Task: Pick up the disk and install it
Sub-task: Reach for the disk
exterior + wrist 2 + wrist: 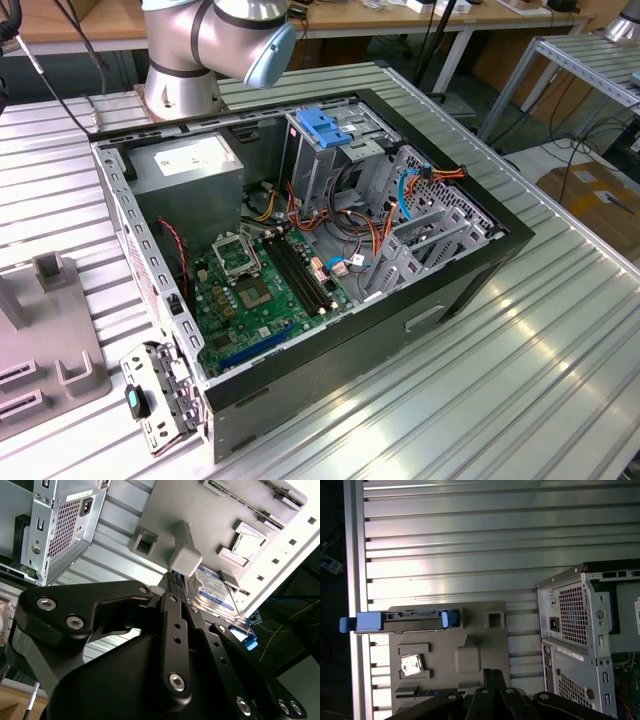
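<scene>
The gripper (pixel 173 580) hangs over a grey fixture plate (pixel 480 640) with its black fingers pressed together and nothing between them. The fingertips are well above a raised grey block (pixel 186 556) on the plate. The disk (pixel 412 621) stands on edge in a slot along the plate's far edge, beyond that block and apart from the fingertips, with its blue carrier rail (pixel 367 622) sticking out past the plate. The plate lies on the ribbed aluminium table (pixel 520 400), at the exterior view's left of the open computer case (pixel 400 330).
</scene>
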{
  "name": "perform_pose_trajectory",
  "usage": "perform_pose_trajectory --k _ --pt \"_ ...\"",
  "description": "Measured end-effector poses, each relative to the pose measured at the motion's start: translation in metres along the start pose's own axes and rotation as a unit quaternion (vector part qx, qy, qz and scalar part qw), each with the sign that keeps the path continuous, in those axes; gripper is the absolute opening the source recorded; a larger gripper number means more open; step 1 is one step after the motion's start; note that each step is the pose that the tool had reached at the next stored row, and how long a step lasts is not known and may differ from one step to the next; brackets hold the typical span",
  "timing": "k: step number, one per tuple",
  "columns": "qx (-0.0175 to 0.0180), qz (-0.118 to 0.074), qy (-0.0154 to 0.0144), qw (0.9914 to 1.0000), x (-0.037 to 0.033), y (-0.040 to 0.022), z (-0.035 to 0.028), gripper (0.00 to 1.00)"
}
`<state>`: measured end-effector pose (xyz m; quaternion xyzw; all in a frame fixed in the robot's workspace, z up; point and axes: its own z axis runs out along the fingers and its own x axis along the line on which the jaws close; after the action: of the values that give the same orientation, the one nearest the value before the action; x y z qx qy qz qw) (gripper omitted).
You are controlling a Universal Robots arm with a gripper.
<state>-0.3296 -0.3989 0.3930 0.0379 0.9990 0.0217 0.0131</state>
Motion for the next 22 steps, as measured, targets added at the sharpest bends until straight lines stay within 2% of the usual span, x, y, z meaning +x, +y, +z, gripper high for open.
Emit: perform_pose_trajectory --k 4,9,13,17,22 --pt "0.0 0.0 0.0 1.0 0.0019 -0.0001 0.0 0.11" --pt "0.0 0.0 0.0 1.0 0.0079 -0.0006 0.0003 0.11" --pt "0.0 0.0 0.0 1.0 0.0137 -0.0007 0.0005 0.11" --pt "0.0 0.0 0.0 1.0 0.0222 0.0003 0.0007 0.11" --pt "0.0 0.0 0.0 1.0 0.024 0.0011 0.0008 0.11"
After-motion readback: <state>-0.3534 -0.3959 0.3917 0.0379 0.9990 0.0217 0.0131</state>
